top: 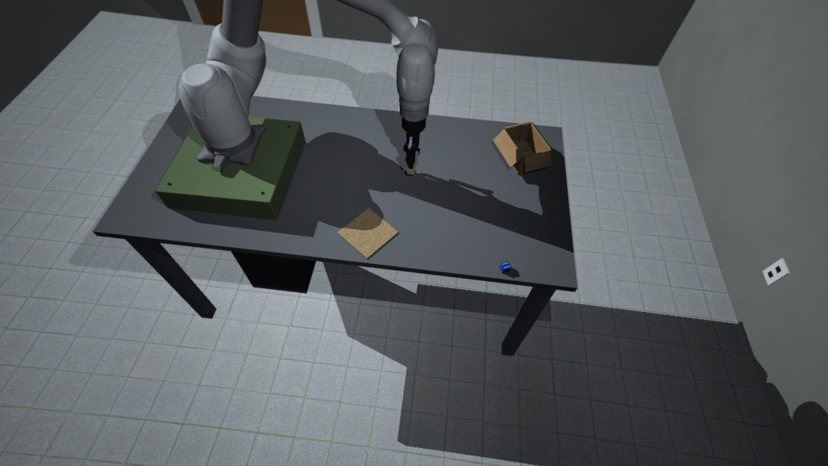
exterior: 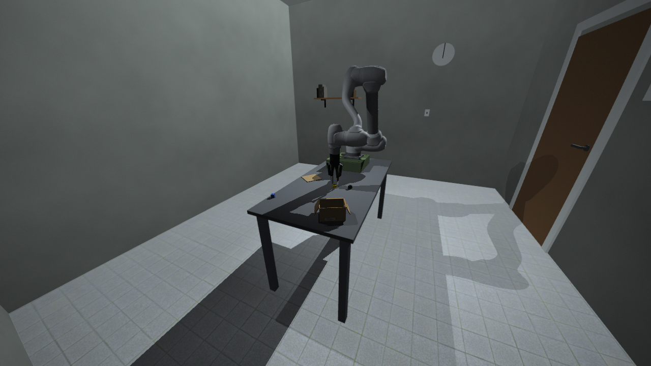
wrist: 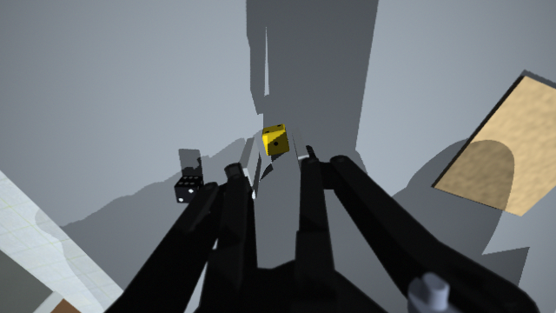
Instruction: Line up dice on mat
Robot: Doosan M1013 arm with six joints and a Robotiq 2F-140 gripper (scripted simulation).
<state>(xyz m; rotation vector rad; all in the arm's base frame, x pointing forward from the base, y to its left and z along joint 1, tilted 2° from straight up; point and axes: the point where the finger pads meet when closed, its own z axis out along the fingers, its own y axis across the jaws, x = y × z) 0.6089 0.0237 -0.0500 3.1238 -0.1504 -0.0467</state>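
Observation:
A yellow die (top: pixel 411 175) (exterior: pixel 334 185) (wrist: pixel 275 141) sits on the table between the fingers of my gripper (top: pixel 409 169) (exterior: pixel 334 183) (wrist: pixel 275 145). In the wrist view the gripper is open, with slim gaps beside the die. Its upper face seems to show one pip. A black die (exterior: pixel 350 187) (wrist: pixel 188 189) lies to the left in the wrist view; its top seems to show two, and a side shows six. It is hidden in the top view. A blue die (top: pixel 504 266) (exterior: pixel 272 195) sits near the table edge; its pips are too small to count surely. The tan mat (top: pixel 367 237) (exterior: pixel 311 178) (wrist: pixel 536 143) bears no die.
An open cardboard box (top: pixel 524 149) (exterior: pixel 332 211) stands at the table's far end from the base. The robot's base stands on a green block (top: pixel 226 185) (exterior: pixel 350 165). The arm's shadow falls across the table (top: pixel 451 226) and part of the mat.

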